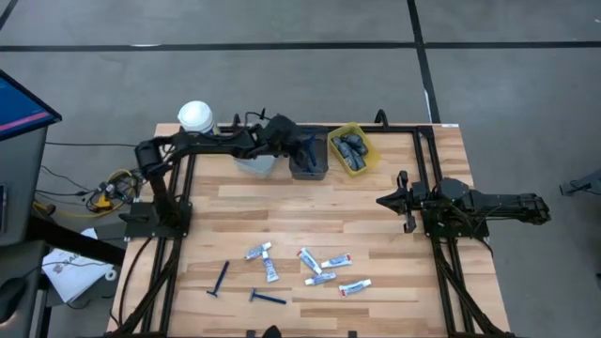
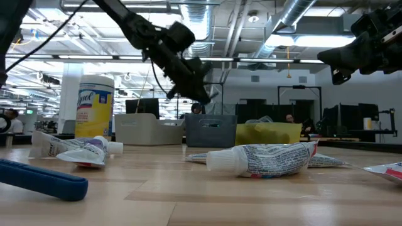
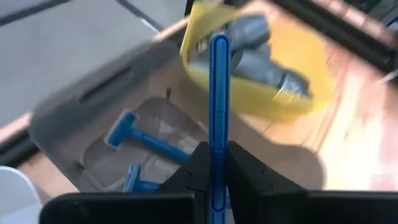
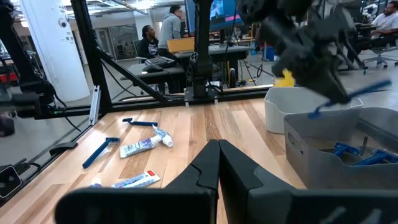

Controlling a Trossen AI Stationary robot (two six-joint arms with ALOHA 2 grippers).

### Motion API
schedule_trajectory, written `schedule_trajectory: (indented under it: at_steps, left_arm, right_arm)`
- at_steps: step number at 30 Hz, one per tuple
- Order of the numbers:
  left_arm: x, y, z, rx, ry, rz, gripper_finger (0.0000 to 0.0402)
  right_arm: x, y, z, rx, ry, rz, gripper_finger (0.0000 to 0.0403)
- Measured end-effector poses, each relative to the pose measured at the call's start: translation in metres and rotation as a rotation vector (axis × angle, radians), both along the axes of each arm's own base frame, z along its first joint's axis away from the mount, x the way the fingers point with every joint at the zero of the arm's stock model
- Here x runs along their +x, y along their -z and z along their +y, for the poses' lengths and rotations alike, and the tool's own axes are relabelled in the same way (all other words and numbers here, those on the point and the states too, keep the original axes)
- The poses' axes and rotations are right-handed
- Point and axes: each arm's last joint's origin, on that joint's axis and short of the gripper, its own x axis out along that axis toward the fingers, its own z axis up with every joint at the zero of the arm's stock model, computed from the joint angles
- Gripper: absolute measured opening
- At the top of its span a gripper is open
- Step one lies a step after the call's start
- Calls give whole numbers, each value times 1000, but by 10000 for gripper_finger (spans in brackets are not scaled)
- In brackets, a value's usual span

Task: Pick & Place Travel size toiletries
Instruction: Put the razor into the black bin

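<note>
My left gripper [image 1: 302, 148] hovers over the dark grey bin [image 1: 308, 165] at the table's far side, shut on a thin blue razor [image 3: 218, 93]. Two more blue razors [image 3: 134, 135] lie on that bin's floor. The yellow bin [image 1: 352, 150] next to it holds dark grey mini bottles [image 3: 261, 59]. Several white tubes [image 1: 319, 268] and two blue razors [image 1: 220, 279] lie flat on the near part of the table. My right gripper [image 1: 380, 200] waits shut at the table's right side, touching nothing. My left gripper pinches the razor's handle [image 3: 218, 140] between its two fingers. The fingers slant down from the table's left and lie across the razor [image 4: 357, 92]. The handle's rounded free end [image 3: 219, 40] sticks out past the fingers. The razor is lifted clear above the dark grey bin.
A light grey bin [image 1: 255, 161] stands left of the dark one, and a white-lidded yellow jar [image 1: 195, 116] sits at the far left corner. Bare wood lies in the table's middle between the bins and the loose items. People sit in the room beyond the table.
</note>
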Motion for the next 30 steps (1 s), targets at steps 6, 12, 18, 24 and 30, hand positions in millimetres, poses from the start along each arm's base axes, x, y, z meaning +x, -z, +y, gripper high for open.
schedule_trajectory:
  at_steps: [6, 12, 18, 24, 30]
  left_arm:
    - [6, 23, 2, 7, 28, 71, 20]
    - [8, 31, 1, 22, 47, 99, 44]
    - [8, 31, 1, 24, 44, 100, 46]
    - [8, 30, -1, 70, 93, 124, 62]
    - [7, 14, -7, 129, 217, 110, 158]
  right_arm:
    - [0, 0, 0, 0, 0, 0, 0]
    - [0, 0, 0, 0, 0, 0, 0]
    - [0, 0, 0, 0, 0, 0, 0]
    - [0, 0, 0, 0, 0, 0, 0]
    - [0, 0, 0, 0, 0, 0, 0]
